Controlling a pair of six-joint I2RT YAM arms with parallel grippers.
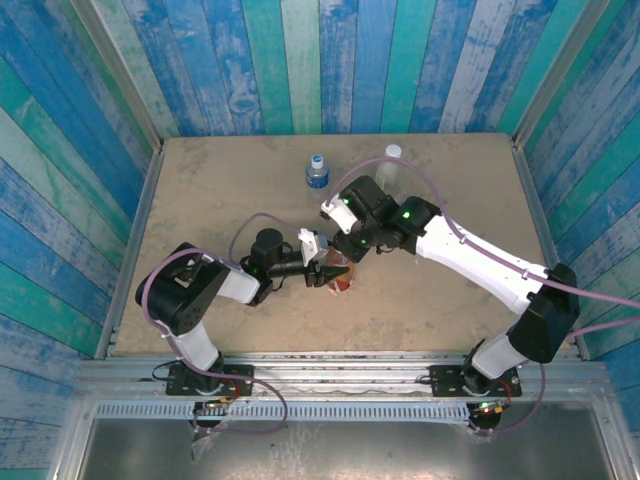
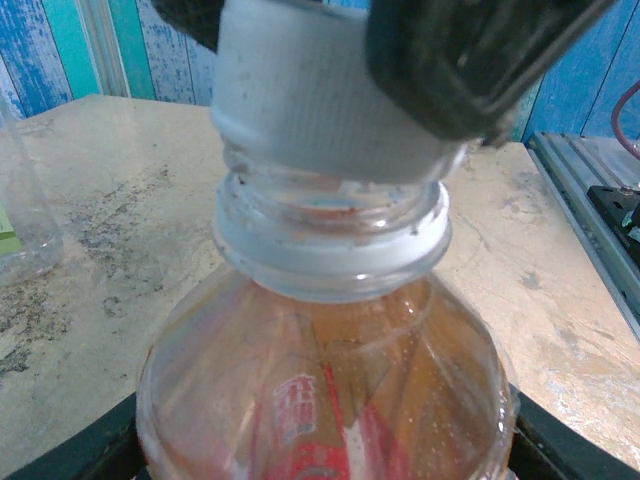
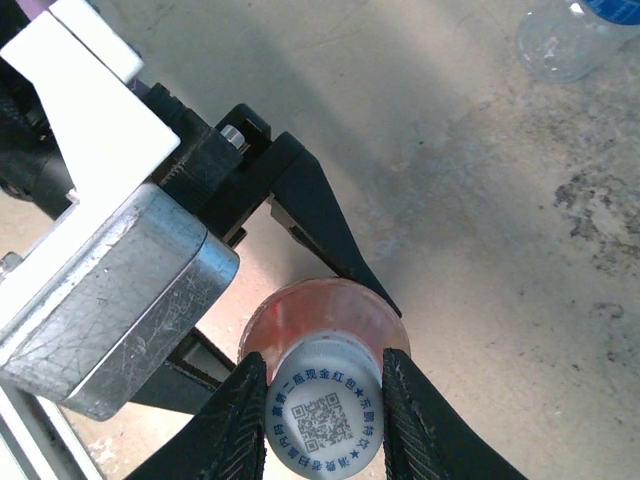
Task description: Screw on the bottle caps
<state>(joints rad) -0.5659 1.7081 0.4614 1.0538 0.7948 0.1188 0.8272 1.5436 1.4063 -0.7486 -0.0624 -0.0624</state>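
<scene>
Firmly, left fingers [image 3: 325,225] clamp orange bottle [image 2: 320,400], right fingers [image 3: 238,425] pinch its cap [image 3: 325,412]; blue-label bottle [image 1: 317,172] behind.

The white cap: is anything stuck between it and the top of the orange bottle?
No, nothing visible. The right gripper pinches the white cap right on the threaded neck of the orange bottle, while the left gripper holds the bottle's body.

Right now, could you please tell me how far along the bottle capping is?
Partly done, apparently: the clear blue-labelled plastic bottle wears its blue cap. In hand: the left gripper holds the clear orange-liquid bottle while the right gripper pinches a round white plastic cap on its neck; threads show below, so not seated. Left: that tightening, plus the pale clear bottle, its top too small to judge.
</scene>
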